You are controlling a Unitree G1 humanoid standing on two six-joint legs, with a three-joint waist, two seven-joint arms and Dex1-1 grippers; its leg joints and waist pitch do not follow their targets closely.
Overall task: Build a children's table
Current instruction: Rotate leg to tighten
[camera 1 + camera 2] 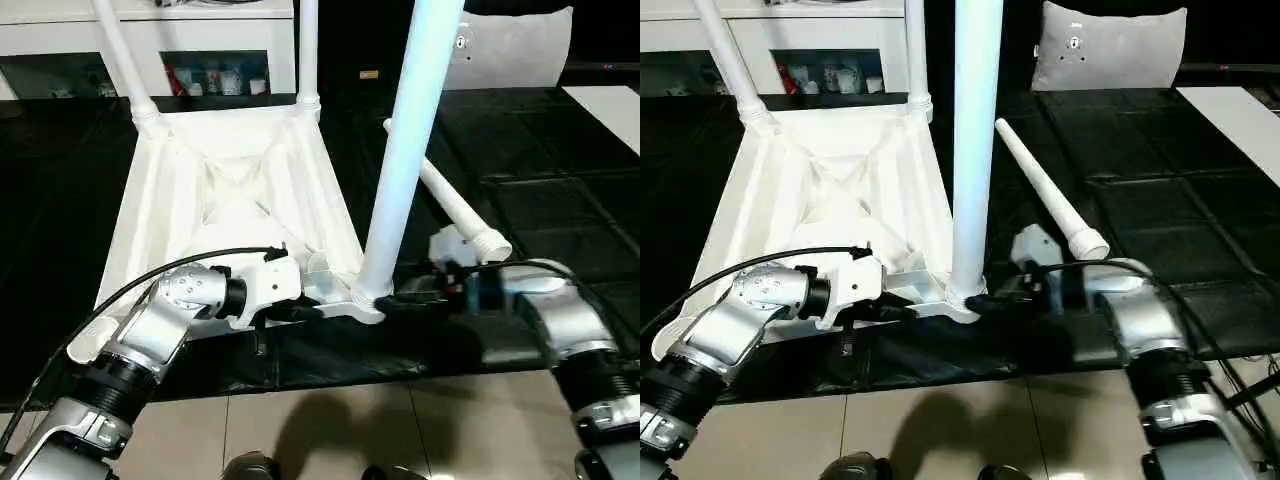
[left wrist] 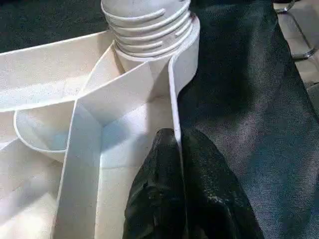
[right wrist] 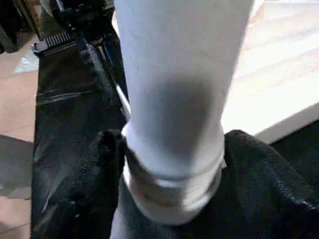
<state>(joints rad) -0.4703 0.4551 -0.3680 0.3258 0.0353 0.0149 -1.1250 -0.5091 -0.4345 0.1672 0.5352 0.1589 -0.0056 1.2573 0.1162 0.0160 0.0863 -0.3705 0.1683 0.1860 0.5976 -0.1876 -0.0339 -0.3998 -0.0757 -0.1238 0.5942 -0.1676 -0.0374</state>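
The children's table lies upside down on a black mat, its ribbed white top [image 1: 200,200] facing up. Two legs [image 1: 125,60] [image 1: 308,50] stand in the far corner sockets. A third leg [image 1: 405,150] stands upright in the near right socket, its threads partly showing [image 2: 144,25]. My right gripper [image 1: 385,300] is shut on that leg's base, one finger on each side [image 3: 172,169]. My left gripper [image 1: 300,312] is shut on the top's thin rim wall [image 2: 174,99] just beside that socket. A fourth leg [image 1: 455,205] lies loose on the mat to the right.
The black mat [image 1: 560,200] ends at a tiled floor [image 1: 350,430] close in front of me. A white cabinet with shelves [image 1: 150,40] stands behind the table. A grey pillow [image 1: 1110,45] rests at the back right, and a white sheet [image 1: 610,110] lies far right.
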